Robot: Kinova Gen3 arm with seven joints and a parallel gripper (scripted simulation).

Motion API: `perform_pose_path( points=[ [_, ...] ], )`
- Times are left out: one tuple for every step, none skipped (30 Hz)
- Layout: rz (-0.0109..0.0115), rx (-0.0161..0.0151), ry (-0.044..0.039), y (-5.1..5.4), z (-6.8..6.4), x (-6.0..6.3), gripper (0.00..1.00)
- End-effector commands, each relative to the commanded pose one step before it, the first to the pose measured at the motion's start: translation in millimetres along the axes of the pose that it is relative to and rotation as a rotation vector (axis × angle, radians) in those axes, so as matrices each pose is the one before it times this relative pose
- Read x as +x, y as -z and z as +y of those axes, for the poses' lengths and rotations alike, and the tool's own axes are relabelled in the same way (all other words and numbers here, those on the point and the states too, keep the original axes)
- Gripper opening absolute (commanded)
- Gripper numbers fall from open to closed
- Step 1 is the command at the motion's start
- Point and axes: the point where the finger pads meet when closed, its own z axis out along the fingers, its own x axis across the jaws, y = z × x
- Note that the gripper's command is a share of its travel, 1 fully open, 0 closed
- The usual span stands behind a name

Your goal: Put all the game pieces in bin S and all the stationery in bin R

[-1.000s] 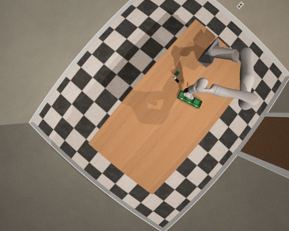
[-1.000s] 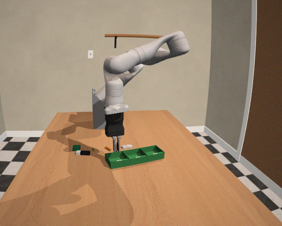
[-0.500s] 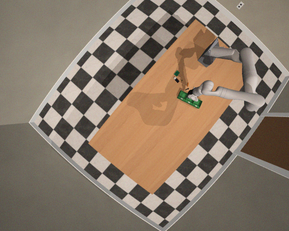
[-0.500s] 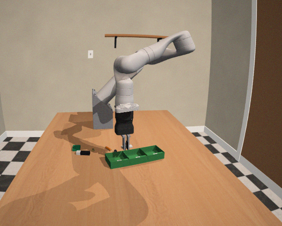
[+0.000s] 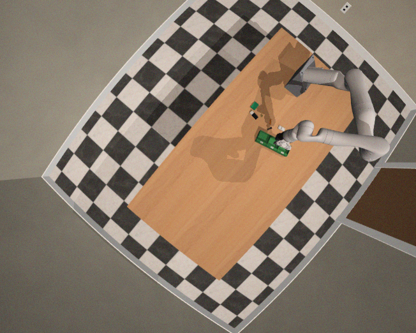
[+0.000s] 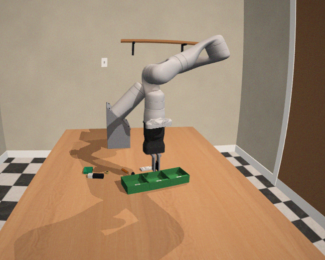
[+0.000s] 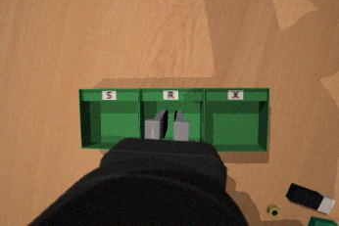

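Green plastic is the main thing going on here: three joined bins sitting in a row on the wooden table [image 6: 213,209], labelled S [image 7: 93,96], R [image 7: 152,95] and X [image 7: 255,95]. S and X are showing bare green floors. R is looking empty too, as far as I can see, but the gripper [image 7: 167,130] is covering part of it.

The gripper is hanging straight down over the R bin near its back wall, with its tips about level with the rim in the exterior view. Its fingers are sitting nearly together with just a slim gap, and nothing is showing in that gap, so it's carrying nothing.

All the loose stuff is lying outside the bins, on the side facing the short edge where the arm's base is bolted. A white piece [image 6: 145,168] is lying just behind the bins, right beside the fingers. An orange stick [image 6: 124,170] and a tiny black piece [image 6: 132,173] are sitting near the X end. Further toward the long edge on the left of the exterior view are a small yellowish ring [image 7: 272,210], a black-and-white eraser [image 7: 310,198] and a green block [image 6: 87,170], too small to identify better.

Bare wood is stretching out from the bins toward the opposite short edge and its corners.
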Motion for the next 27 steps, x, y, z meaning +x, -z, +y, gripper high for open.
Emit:
perform_pose_path(
  points=[
    [-0.00034, -0.00101, 0.00141, -5.72, 0.14, -0.8, 0.31],
    [0.0, 0.0, 0.0, -2.67, 0.0, 0.0, 0.31],
    [0.0, 0.0, 0.0, -2.67, 0.0, 0.0, 0.31],
    [0.0, 0.0, 0.0, -2.67, 0.0, 0.0, 0.31],
    [0.0, 0.0, 0.0, -2.67, 0.0, 0.0, 0.31],
    [0.0, 0.0, 0.0, -2.67, 0.0, 0.0, 0.31],
    [0.0, 0.0, 0.0, -2.67, 0.0, 0.0, 0.31],
    [0.0, 0.0, 0.0, -2.67, 0.0, 0.0, 0.31],
    [0.0, 0.0, 0.0, -2.67, 0.0, 0.0, 0.31],
    [0.0, 0.0, 0.0, 0.0, 0.0, 0.0, 0.31],
    [0.0, 0.0, 0.0, 0.0, 0.0, 0.0, 0.31],
    [0.0, 0.0, 0.0, -2.67, 0.0, 0.0, 0.31],
    [0.0, 0.0, 0.0, -2.67, 0.0, 0.0, 0.31],
    [0.0, 0.0, 0.0, -2.67, 0.0, 0.0, 0.31],
    [0.0, 0.0, 0.0, -2.67, 0.0, 0.0, 0.31],
    [0.0, 0.0, 0.0, -2.67, 0.0, 0.0, 0.31],
    [0.0, 0.0, 0.0, -2.67, 0.0, 0.0, 0.31],
    [0.0, 0.0, 0.0, -0.07, 0.0, 0.0, 0.31],
    [0.00001, 0.0, -0.00001, 0.08, 0.03, -0.02, 0.31],
    [-0.00001, 0.00001, 0.00001, -0.03, -0.01, 0.0, 0.31],
    [0.0, 0.0, 0.0, -0.02, -0.01, 0.0, 0.31],
    [0.0, 0.0, 0.0, -0.01, 0.0, 0.0, 0.31],
    [0.0, 0.0, 0.0, -0.01, 0.0, 0.0, 0.31],
    [0.0, 0.0, 0.0, 0.0, 0.0, 0.0, 0.31],
    [0.0, 0.0, 0.0, 0.0, 0.0, 0.0, 0.31],
    [0.0, 0.0, 0.0, 0.0, 0.0, 0.0, 0.31],
    [0.0, 0.0, 0.0, 0.0, 0.0, 0.0, 0.31]
  ],
)
